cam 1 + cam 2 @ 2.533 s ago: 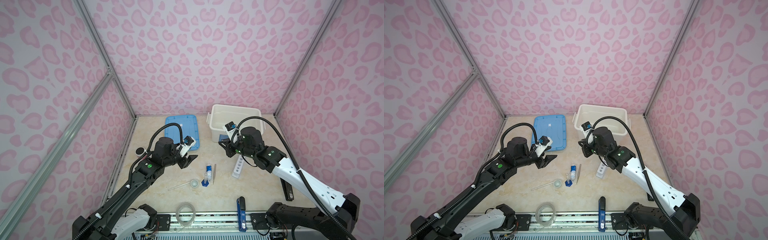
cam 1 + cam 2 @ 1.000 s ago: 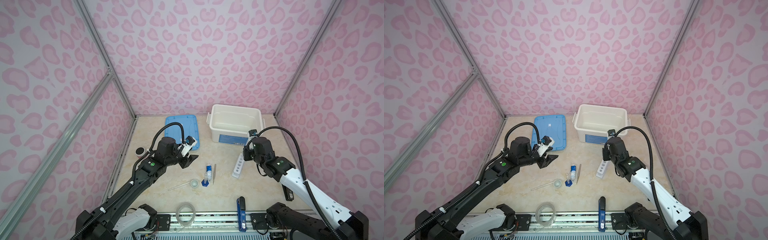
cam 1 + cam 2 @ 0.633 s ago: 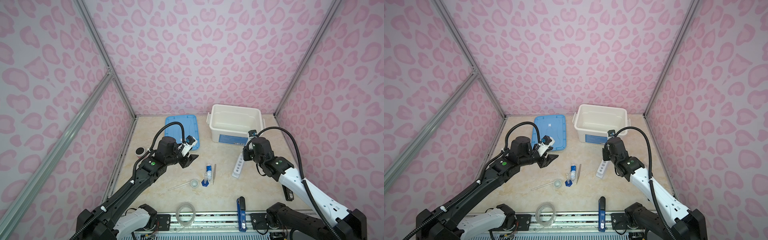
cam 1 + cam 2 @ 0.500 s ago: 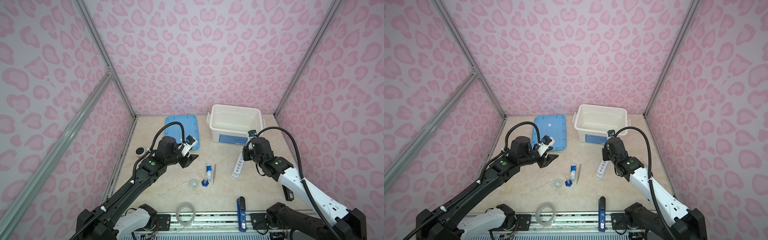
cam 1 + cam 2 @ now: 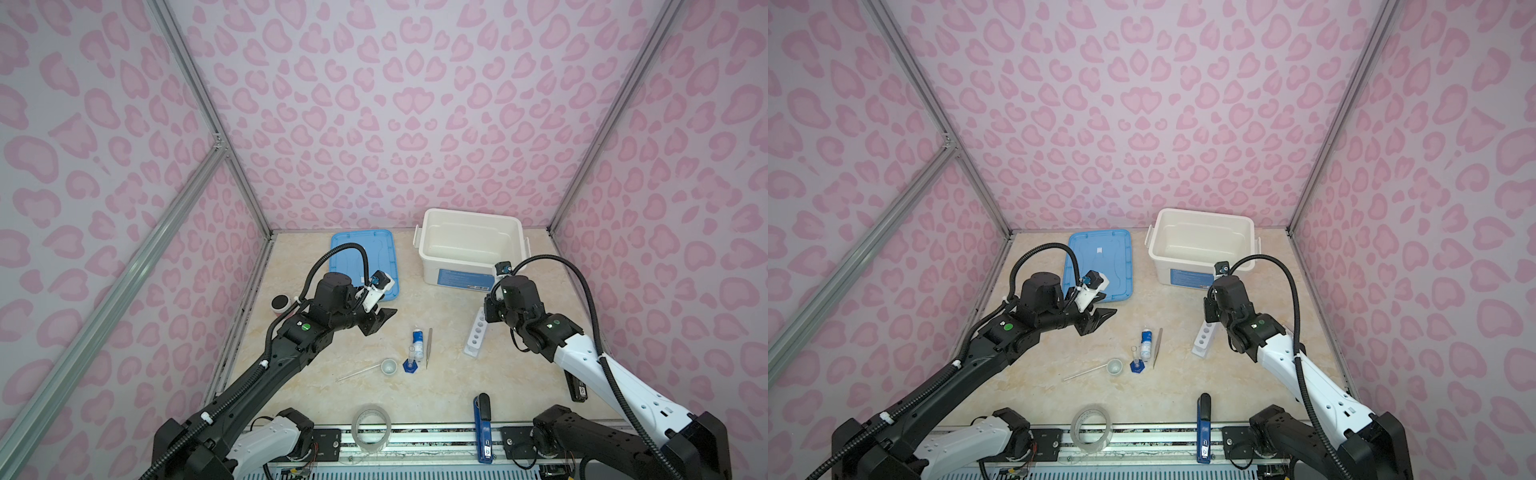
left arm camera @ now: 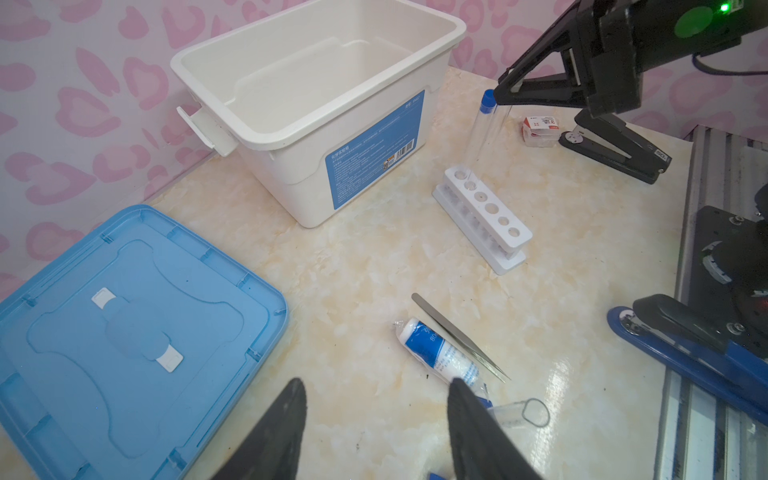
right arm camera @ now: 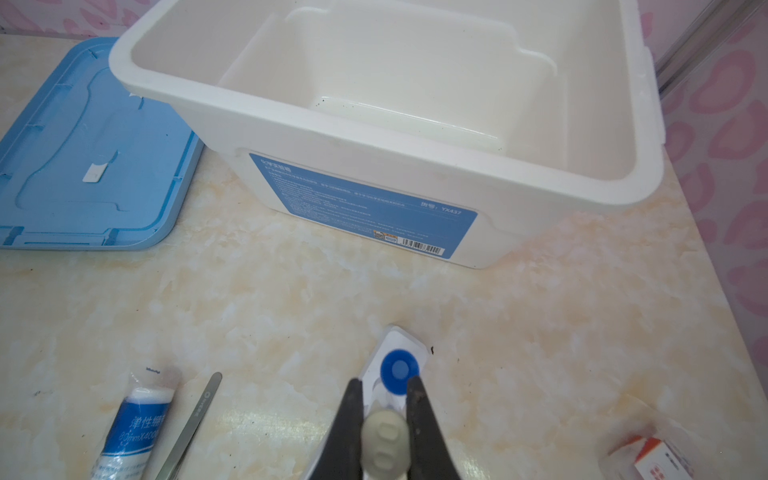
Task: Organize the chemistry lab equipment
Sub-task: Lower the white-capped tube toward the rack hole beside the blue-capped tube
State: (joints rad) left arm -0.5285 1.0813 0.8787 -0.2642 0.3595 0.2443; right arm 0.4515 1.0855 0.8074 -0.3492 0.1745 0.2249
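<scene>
My right gripper is shut on a thin clear test tube with a pale cap, held upright over the far end of the white rack. A blue-capped tube stands in the rack's end hole, next to the held one. My left gripper hangs open and empty above the table, close to the blue-labelled bottle. The tweezers lie along the bottle. In front of them stand the blue-based cylinder and small white dish.
A white bin stands open at the back, a blue lid flat to its left. At the front edge are a tape roll and a blue stapler. A black stapler lies under the right arm.
The right arm has swung from the bin's left front corner to above the rack's far end. Over the last second both arms have stayed nearly still.
</scene>
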